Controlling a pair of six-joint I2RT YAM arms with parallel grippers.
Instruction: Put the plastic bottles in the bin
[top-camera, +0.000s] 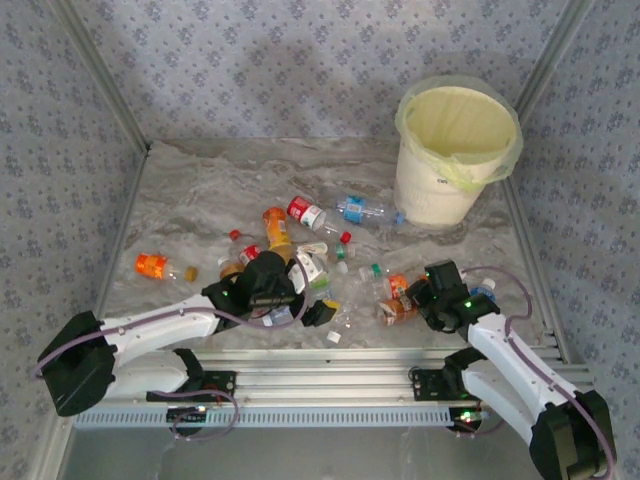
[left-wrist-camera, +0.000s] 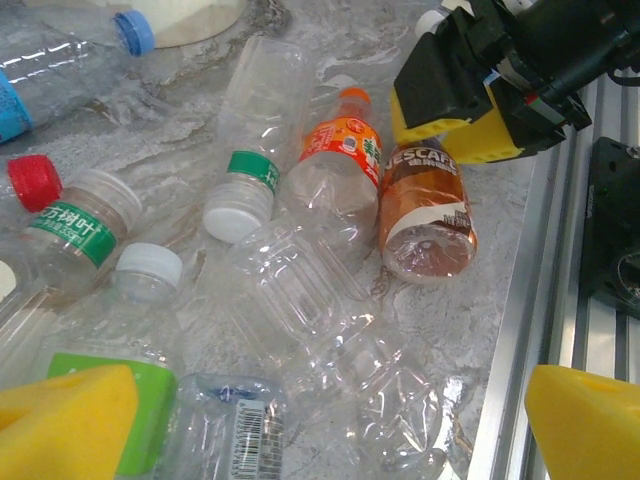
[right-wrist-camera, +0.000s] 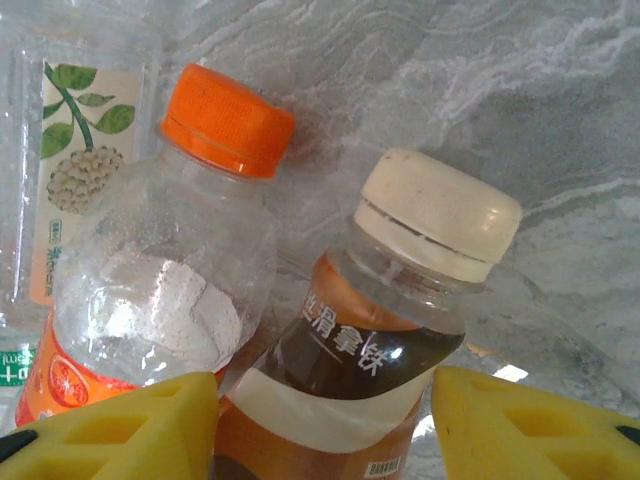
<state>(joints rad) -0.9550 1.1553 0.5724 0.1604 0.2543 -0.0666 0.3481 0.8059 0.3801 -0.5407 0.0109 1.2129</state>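
Several plastic bottles lie scattered on the marble table. The bin (top-camera: 410, 118), cream-white with a pale yellow-green liner, stands at the back right. My right gripper (right-wrist-camera: 325, 420) is low at the right of the pile. Its yellow pads (right-wrist-camera: 120, 425) are on either side of a brown coffee bottle (right-wrist-camera: 370, 350) with a cream cap, lying on the table (left-wrist-camera: 425, 210). An orange-capped bottle (right-wrist-camera: 170, 270) lies against it. My left gripper (left-wrist-camera: 330, 420) hangs wide open over a crushed clear bottle (left-wrist-camera: 330, 320), touching nothing.
A green-banded clear bottle (left-wrist-camera: 250, 170), a red-capped one (left-wrist-camera: 60, 215) and a blue-capped one (left-wrist-camera: 60, 60) lie further back. An orange bottle (top-camera: 152, 265) sits alone at the left. The aluminium rail (top-camera: 330, 360) borders the near edge. The two grippers (top-camera: 415, 300) are close together.
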